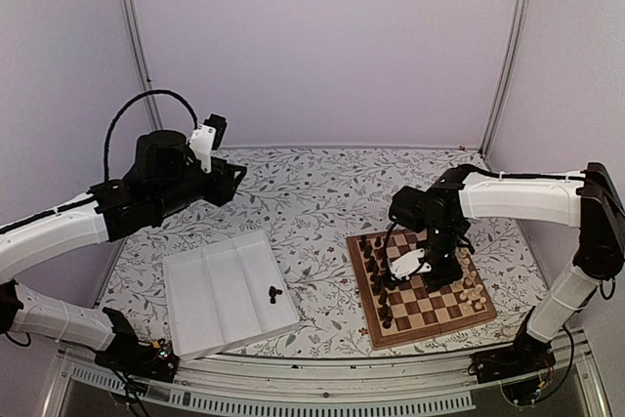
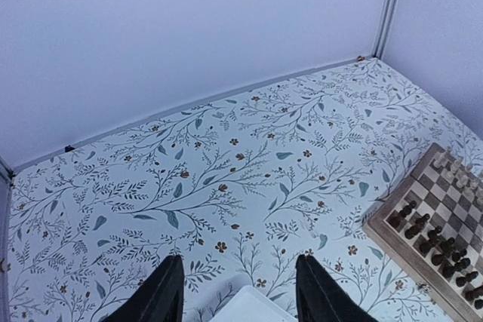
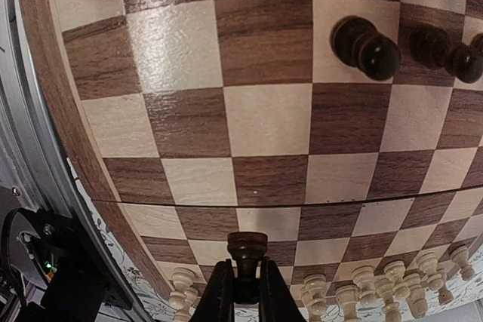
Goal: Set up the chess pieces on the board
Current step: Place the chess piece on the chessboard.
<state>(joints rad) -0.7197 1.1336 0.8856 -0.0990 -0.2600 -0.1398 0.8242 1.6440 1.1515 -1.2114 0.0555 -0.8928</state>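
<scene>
Left gripper [image 2: 238, 277]: raised above the counter, beyond the far edge of the tray; jaws half open, nothing between them.
Tray [image 1: 210, 305]: white, ridged, rectangular; lies on the left half of the counter, turned at a slight angle.
Loose piece [image 1: 274, 292]: small and dark, lying inside the tray near its right edge; cannot tell which chessman.
Counter [image 1: 322, 192]: covered in a pale cloth printed with leaves and small flowers.
Board [image 1: 430, 331]: checkered wood with a brown border, on the right half of the counter, well apart from the tray and turned slightly.
Dark chess pieces [image 1: 376, 263]: lined up along the left side of the board, in two rows as far as can be told.
Right gripper [image 3: 245, 280]: points down over the middle of the board; jaws closed tight on a dark chessman.
Held piece [image 3: 247, 246]: dark brown, upright between the fingers [image 3: 220, 288], its flat end showing; cannot tell whether it touches the board.
Cream chess pieces [image 1: 474, 292]: clustered along the right edge of the board, opposite the dark ones.
</scene>
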